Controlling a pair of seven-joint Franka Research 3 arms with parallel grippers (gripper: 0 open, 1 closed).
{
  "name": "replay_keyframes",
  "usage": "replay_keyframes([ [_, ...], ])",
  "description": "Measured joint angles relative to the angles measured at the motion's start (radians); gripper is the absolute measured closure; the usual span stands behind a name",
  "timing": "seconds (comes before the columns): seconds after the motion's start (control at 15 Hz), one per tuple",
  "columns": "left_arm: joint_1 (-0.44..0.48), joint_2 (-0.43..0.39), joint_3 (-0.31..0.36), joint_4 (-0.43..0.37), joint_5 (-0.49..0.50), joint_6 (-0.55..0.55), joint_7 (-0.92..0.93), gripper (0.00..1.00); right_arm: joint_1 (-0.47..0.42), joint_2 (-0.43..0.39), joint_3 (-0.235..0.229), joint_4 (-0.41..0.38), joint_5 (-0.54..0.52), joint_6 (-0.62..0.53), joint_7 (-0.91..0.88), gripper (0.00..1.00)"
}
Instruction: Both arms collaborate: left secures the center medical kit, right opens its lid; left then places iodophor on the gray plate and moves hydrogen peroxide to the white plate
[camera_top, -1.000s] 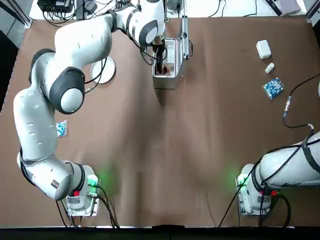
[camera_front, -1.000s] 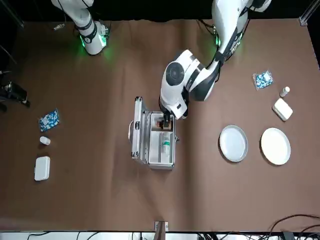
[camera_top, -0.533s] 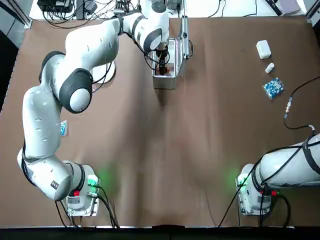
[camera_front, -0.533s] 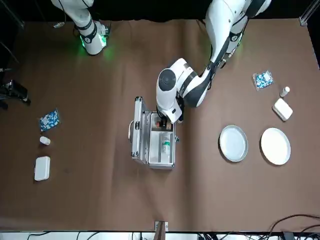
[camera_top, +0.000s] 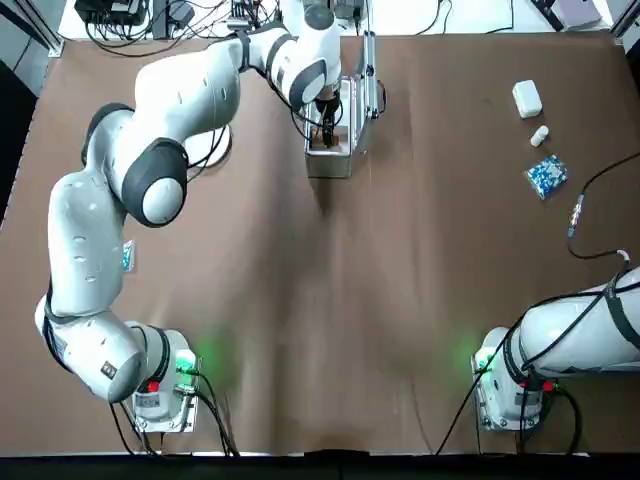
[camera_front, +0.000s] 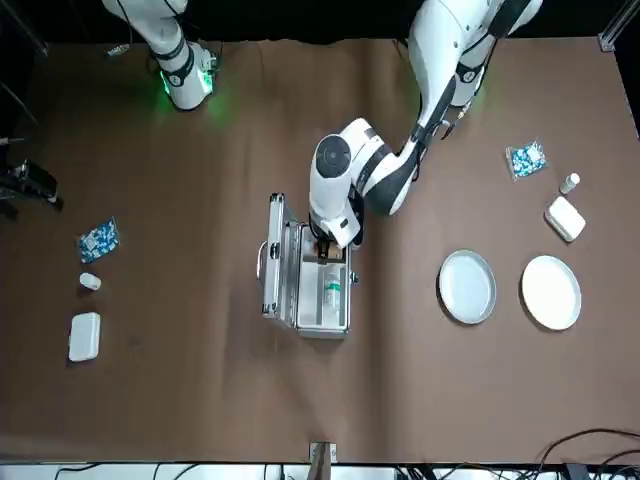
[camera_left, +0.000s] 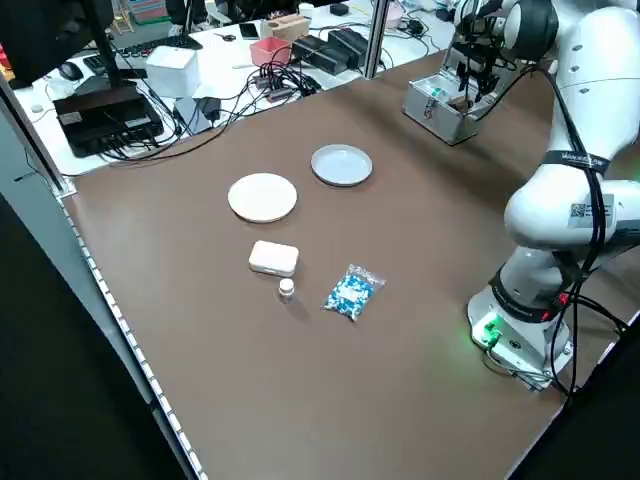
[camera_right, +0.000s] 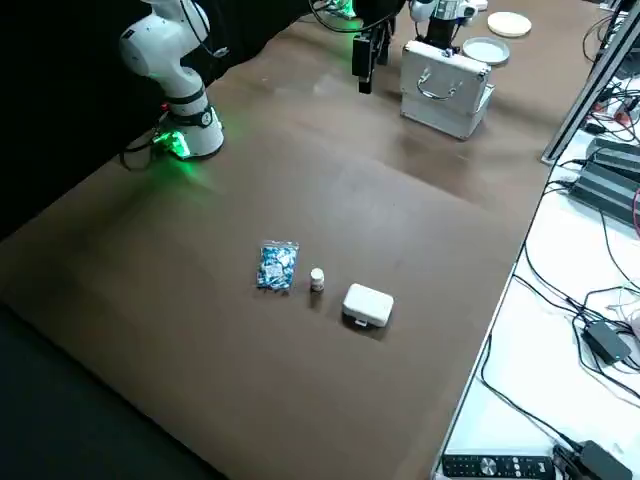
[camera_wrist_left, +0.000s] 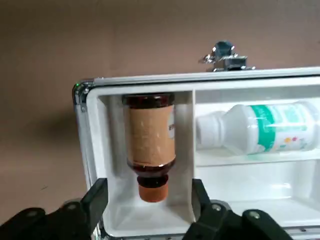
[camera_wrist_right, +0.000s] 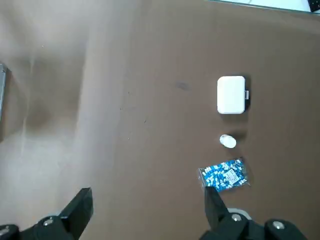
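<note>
Left wrist view: my left pincer (camera_wrist_left: 150, 195) is apart over the kit (camera_wrist_left: 142, 229); iodophor (camera_wrist_left: 151, 145) ahead between fingertips, tan label unreadable, peroxide (camera_wrist_left: 262, 128) beside it, teal label, text maybe too blurry.

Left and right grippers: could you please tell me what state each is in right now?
Left gripper: open, holding nothing, over the brown bottle with an orange cap.
Right gripper: open, empty, out above the brown table.
</note>
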Motion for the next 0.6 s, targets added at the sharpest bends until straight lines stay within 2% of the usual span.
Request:
replay_keyframes([
  [0.6, -0.013, 0.025, 0.002, 0.002, 0.002, 0.006, 0.000, 0.29, 0.001, 0.000, 0.002, -0.005, -0.017, -0.005, 0.000, 0.01],
])
